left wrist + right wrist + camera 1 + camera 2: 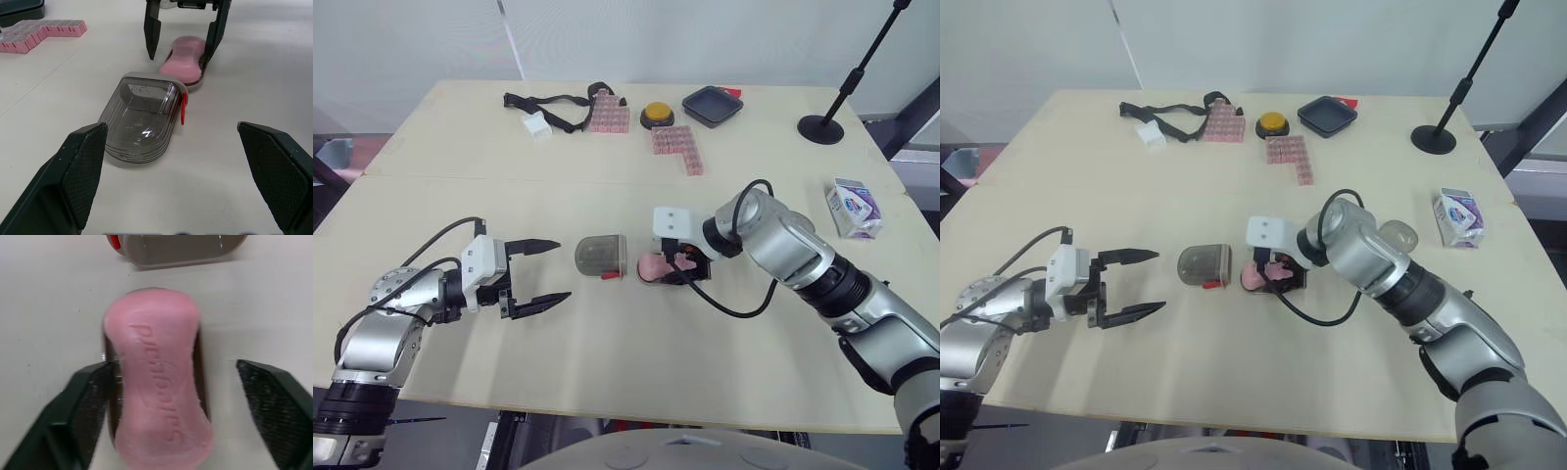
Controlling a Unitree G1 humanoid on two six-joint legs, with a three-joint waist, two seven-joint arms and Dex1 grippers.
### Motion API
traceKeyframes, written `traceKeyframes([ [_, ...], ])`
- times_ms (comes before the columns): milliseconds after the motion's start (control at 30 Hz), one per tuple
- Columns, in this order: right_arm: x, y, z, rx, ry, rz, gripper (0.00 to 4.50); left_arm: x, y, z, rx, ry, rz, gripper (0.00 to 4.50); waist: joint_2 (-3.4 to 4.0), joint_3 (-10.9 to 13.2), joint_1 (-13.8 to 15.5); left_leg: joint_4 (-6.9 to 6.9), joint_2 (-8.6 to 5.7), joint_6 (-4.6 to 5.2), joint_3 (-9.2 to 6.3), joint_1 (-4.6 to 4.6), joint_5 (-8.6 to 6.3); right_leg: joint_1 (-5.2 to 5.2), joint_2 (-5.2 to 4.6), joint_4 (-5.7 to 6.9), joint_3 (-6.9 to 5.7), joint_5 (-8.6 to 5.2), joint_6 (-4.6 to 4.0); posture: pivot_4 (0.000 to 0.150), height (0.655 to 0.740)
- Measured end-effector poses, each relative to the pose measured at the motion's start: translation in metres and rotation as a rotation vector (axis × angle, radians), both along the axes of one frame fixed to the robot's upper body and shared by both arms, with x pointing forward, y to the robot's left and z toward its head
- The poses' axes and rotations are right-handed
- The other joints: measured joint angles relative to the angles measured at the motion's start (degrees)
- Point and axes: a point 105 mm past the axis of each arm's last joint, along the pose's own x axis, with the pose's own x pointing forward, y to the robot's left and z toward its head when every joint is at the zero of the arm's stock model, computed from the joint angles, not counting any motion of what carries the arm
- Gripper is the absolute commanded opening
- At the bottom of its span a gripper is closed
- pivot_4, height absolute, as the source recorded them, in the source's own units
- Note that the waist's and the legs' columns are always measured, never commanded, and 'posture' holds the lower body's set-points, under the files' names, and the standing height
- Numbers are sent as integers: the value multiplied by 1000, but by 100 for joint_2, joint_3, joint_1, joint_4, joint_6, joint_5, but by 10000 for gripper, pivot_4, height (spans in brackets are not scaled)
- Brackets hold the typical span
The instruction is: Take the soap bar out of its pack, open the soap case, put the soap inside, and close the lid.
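Case base (202, 382) mostly hidden under soap bar (159, 382); soap pack (852, 208) print unreadable

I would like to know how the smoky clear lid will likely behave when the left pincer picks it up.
The lid looks like thin rigid plastic, so probably light and stiff. Its glossy rounded walls may slip in the open left pincer. Resting flat, it seems unlikely to roll.

L gripper (564, 268), R gripper (177, 58) (both splayed)
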Motion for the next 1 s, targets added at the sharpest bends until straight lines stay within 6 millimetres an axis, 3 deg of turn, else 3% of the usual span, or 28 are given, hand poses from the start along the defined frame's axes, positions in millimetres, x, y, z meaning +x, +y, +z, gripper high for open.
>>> traceKeyframes([
  [100, 1, -7, 9, 55, -8, -27, 44568, 2, -1, 0, 17, -8, 2, 45000, 0, 0, 15, 0, 0, 0, 0, -1, 0, 0, -1, -2, 0, 0, 0, 1500, 7400],
  [233, 4, -38, 33, 273, -20, -119, 44568, 11, -6, 6, 36, -42, -9, 45000, -14, -8, 98, 1, -3, -1, -1, -1, -2, 8, -4, -13, -2, 1, 1, 1500, 7400],
  [333, -2, -59, 35, 405, -18, -150, 44568, 16, -11, 5, 60, -44, -32, 45000, -16, -9, 105, 0, -2, -3, -1, 1, -3, 9, -2, -15, 0, 1, 1, 1500, 7400],
  [500, -34, -96, 14, 609, -4, -173, 44568, 32, -24, 6, 126, -29, -119, 45000, -15, -10, 149, 0, -1, -3, -2, 3, -5, 9, -2, -23, 0, 0, 1, 1500, 7400],
  [700, -55, -115, -3, 677, -38, -156, 44568, 52, -38, 7, 207, -11, -205, 45000, -15, -11, 47, 1, -2, 2, -6, 4, -2, 10, -4, -17, -2, 0, 0, 1500, 7400],
  [1000, -64, -130, -17, 706, -64, -177, 44568, 64, -46, -6, 311, 57, -263, 45000, -14, -11, -9, 1, -4, 29, -11, -1, -17, 12, -4, -23, -8, 0, 0, 1500, 7400],
])
